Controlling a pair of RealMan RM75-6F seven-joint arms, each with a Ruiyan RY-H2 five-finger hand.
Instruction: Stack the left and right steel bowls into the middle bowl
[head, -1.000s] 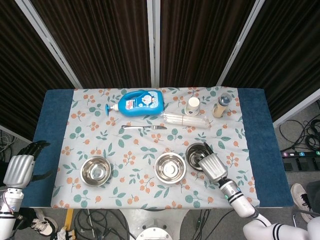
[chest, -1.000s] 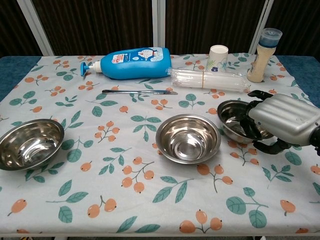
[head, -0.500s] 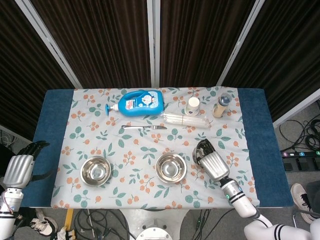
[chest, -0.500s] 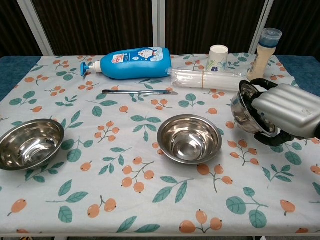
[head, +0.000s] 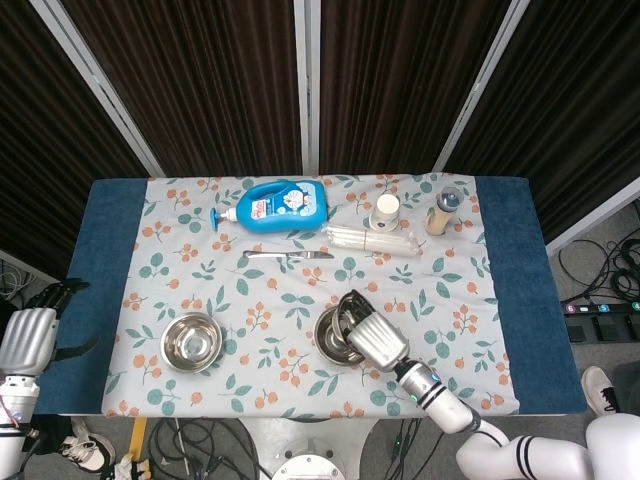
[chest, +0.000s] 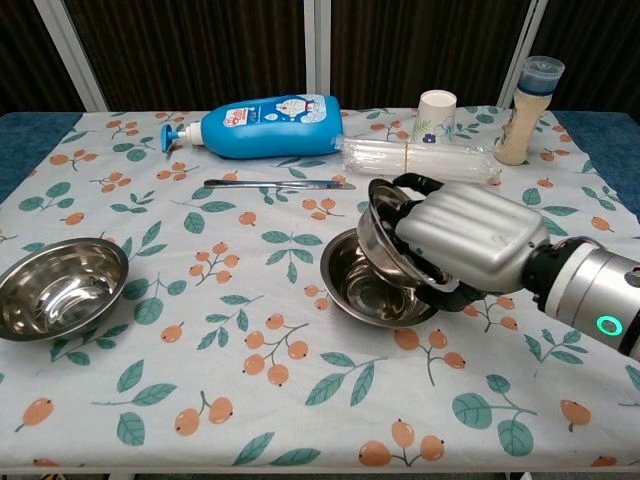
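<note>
On the floral tabletop (chest: 250, 420), the right robot hand (chest: 468, 248) grasps the right bowl (chest: 381, 243) tilted over the middle bowl (chest: 352, 285) to nest it, the left bowl (chest: 58, 287) waiting, the left robot hand (head: 28, 335) idle, empty.

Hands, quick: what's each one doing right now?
Left hand: holds nothing, off the table's edge; open.
Right hand: grips a steel bowl, tilted over the middle bowl.
</note>
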